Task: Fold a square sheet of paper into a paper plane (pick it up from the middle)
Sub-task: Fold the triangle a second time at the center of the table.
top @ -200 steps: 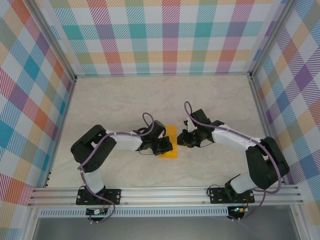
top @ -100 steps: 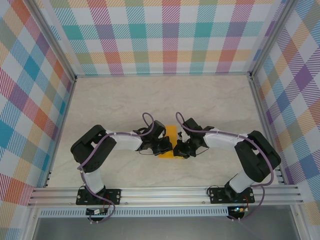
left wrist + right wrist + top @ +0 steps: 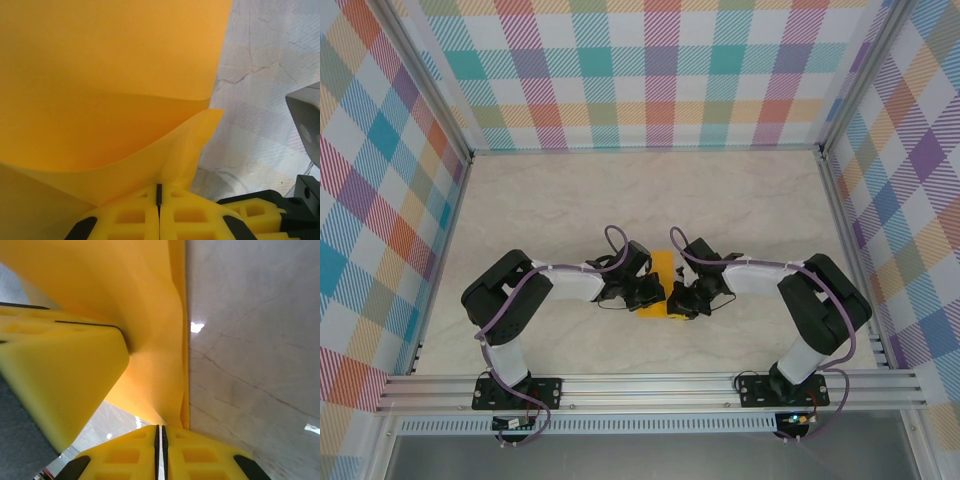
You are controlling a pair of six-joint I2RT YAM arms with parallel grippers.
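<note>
The square sheet of paper [image 3: 661, 268] is orange-yellow and lies partly folded mid-table between both arms. My left gripper [image 3: 654, 293] comes at it from the left and is shut on it. In the left wrist view its jaws [image 3: 159, 188] pinch a raised, curling flap of the paper [image 3: 100, 75]. My right gripper [image 3: 679, 298] meets the sheet from the right. In the right wrist view its jaws [image 3: 160, 428] stand slightly open, tips against the paper's [image 3: 150, 315] creased edge. The left gripper's yellow finger [image 3: 60, 375] shows beside it.
The marbled tabletop [image 3: 740, 200] is bare around the paper. Checked walls [image 3: 660, 70] close off the back and both sides. An aluminium rail [image 3: 650, 385] runs along the near edge where the arm bases are bolted.
My right gripper has come down and a little toward the near rail at the sheet's right edge, now close to the left gripper. The left gripper has stayed shut on the paper.
</note>
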